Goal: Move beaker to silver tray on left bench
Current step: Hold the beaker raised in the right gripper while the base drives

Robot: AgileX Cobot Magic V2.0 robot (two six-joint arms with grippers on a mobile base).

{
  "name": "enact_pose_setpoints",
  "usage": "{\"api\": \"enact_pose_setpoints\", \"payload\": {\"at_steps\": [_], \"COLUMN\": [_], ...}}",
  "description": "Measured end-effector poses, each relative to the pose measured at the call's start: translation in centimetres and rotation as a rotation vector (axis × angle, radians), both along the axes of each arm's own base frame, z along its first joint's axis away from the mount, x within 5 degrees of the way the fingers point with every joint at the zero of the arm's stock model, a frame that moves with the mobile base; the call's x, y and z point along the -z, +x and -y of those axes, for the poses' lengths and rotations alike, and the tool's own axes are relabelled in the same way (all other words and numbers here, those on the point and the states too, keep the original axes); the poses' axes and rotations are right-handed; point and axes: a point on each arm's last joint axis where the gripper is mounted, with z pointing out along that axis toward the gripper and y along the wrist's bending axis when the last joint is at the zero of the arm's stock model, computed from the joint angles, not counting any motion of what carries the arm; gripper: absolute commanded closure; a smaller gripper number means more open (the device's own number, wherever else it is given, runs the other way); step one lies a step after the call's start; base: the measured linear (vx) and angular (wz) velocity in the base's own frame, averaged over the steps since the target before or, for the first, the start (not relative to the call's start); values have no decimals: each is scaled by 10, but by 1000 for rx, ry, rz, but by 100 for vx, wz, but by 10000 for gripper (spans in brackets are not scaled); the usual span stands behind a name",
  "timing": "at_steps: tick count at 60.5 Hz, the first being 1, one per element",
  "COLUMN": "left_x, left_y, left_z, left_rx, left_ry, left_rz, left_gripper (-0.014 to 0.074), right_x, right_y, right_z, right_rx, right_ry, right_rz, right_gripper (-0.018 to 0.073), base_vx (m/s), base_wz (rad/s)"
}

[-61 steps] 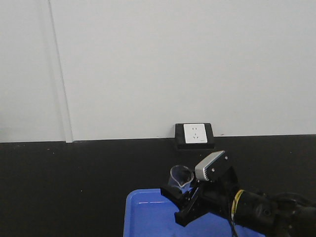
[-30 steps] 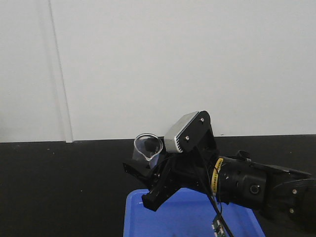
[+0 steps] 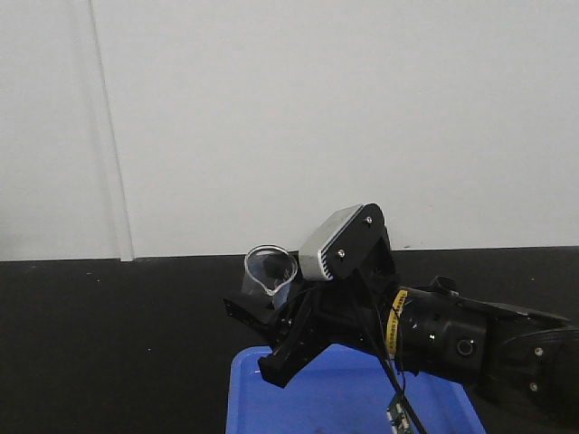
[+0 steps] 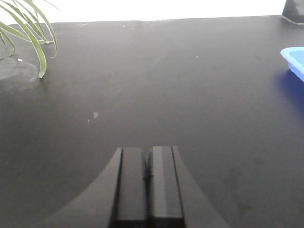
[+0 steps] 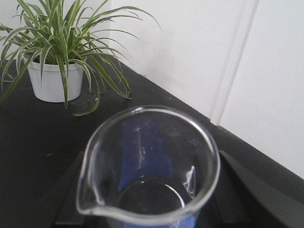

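My right gripper (image 3: 271,330) is shut on the small clear glass beaker (image 3: 270,269) and holds it upright in the air, above the left end of a blue tray. In the right wrist view the beaker (image 5: 149,164) fills the lower middle, its pouring lip to the lower left, with the black fingers (image 5: 237,185) on either side of it. It looks empty. My left gripper (image 4: 147,185) is shut and empty, low over the bare black bench. The silver tray is out of view.
A bright blue plastic tray (image 3: 262,398) lies on the black bench under the right arm; its corner shows in the left wrist view (image 4: 294,59). A potted spider plant (image 5: 54,57) stands at the bench's far left by the white wall, its leaves (image 4: 28,33) near the left gripper.
The right gripper rose from well above the blue tray and moved left with the beaker in it, most of it in the first half second. It has since barely moved.
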Motion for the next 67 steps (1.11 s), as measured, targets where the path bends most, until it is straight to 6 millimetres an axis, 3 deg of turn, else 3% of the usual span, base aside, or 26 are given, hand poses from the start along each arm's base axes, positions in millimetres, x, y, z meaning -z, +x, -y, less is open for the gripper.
{"api": "enact_pose_setpoints", "payload": {"at_steps": [67], "left_x": [0], "left_y": [0], "left_z": [0], "left_rx": [0], "left_ry": [0], "left_rz": [0], "left_gripper": [595], "right_x": [3], "right_y": [2], "right_z": [0], "right_rx": [6], "right_ry": [-7], "right_rz": [-7], "right_gripper": [571], "base_vx": [-7], "base_wz": [1]}}
